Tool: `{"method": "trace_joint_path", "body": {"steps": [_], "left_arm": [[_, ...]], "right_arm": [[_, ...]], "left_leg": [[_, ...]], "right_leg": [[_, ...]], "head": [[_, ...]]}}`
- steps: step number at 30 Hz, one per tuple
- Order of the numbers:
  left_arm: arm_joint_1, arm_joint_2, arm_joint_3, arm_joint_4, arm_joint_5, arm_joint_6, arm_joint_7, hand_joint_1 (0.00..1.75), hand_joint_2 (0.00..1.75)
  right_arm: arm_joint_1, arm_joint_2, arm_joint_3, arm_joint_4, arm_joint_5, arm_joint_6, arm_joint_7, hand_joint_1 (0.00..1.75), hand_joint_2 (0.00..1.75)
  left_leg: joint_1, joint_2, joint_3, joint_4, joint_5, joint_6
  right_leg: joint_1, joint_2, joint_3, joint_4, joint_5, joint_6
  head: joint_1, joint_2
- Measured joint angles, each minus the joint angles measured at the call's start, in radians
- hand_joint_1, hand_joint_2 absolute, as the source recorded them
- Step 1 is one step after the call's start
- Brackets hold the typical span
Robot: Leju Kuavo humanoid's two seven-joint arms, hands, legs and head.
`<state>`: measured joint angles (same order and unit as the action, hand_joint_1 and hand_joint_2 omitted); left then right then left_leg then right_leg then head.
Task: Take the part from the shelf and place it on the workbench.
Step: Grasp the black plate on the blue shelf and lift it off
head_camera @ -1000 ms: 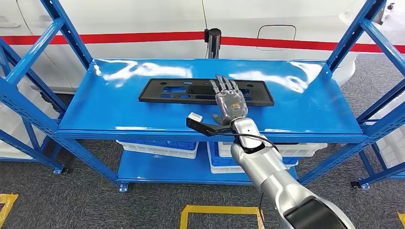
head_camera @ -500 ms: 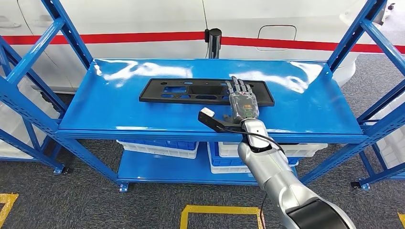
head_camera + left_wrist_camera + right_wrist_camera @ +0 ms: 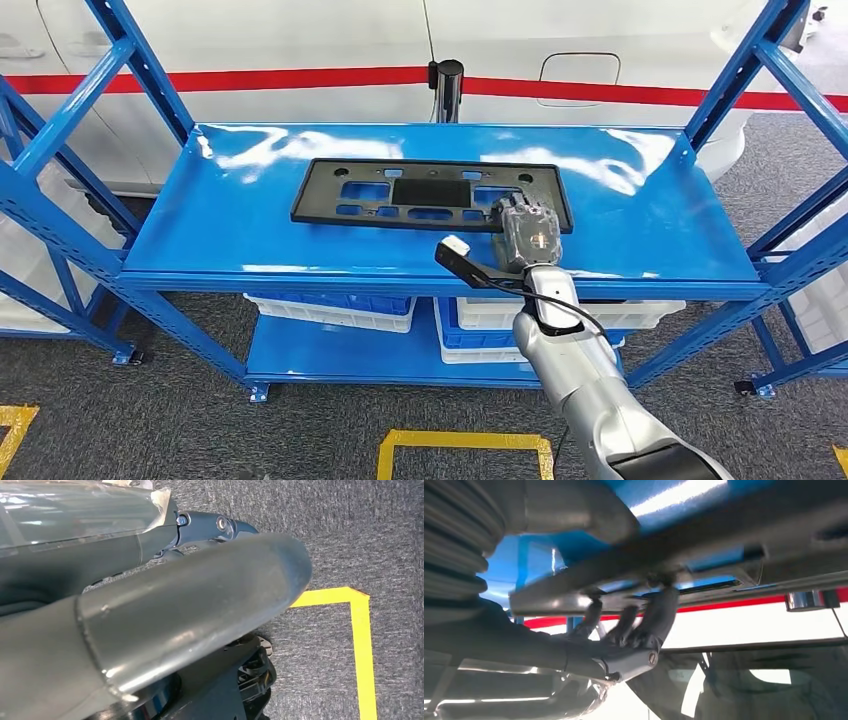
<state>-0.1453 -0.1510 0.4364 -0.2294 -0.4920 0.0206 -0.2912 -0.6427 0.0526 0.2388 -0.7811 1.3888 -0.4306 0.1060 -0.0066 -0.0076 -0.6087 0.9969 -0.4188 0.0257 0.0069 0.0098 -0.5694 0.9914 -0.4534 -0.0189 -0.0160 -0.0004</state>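
The part [image 3: 430, 190] is a long black plastic plate with several cut-outs, lying on the blue top shelf [image 3: 640, 220] and tipped up toward me. My right hand [image 3: 528, 232] is at its right front corner and grips that edge. In the right wrist view the dark fingers [image 3: 649, 620] curl over the plate's rim [image 3: 704, 540] with the thumb on the other side. My left hand [image 3: 190, 600] hangs low over the grey floor; how its fingers lie is hidden behind the thick grey thumb.
Blue slanted uprights [image 3: 60, 150] frame the rack on both sides. White and blue bins [image 3: 330, 308] fill the lower shelf. A black post [image 3: 446, 85] with a red belt and a white vehicle stand behind. Yellow floor tape [image 3: 460, 440] lies below.
My right hand slid right along the plate's front edge and its fingers closed over the rim. The plate, flat before, is now tilted up.
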Motion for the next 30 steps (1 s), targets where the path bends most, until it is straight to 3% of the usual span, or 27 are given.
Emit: {"method": "trace_joint_path", "body": {"steps": [25,30], "left_arm": [[-0.01,-0.008,0.007,0.0,-0.013,0.005,0.0,0.0,0.0],[-0.01,-0.009,0.023,0.0,-0.006,0.071,-0.056,0.0,0.0]], "right_arm": [[0.017,0.003,-0.033,-0.091,-0.024,-0.005,-0.049,1.75,1.75],[0.032,0.003,-0.037,-0.136,-0.096,-0.022,-0.103,1.75,1.75]], "left_leg": [[0.0,0.0,0.0,0.0,0.0,0.0],[0.0,0.0,0.0,0.0,0.0,0.0]], "right_leg": [[0.0,0.0,0.001,0.0,0.0,0.0],[0.0,0.0,0.001,0.0,0.0,0.0]], "head": [[0.0,0.0],[0.0,0.0]]}}
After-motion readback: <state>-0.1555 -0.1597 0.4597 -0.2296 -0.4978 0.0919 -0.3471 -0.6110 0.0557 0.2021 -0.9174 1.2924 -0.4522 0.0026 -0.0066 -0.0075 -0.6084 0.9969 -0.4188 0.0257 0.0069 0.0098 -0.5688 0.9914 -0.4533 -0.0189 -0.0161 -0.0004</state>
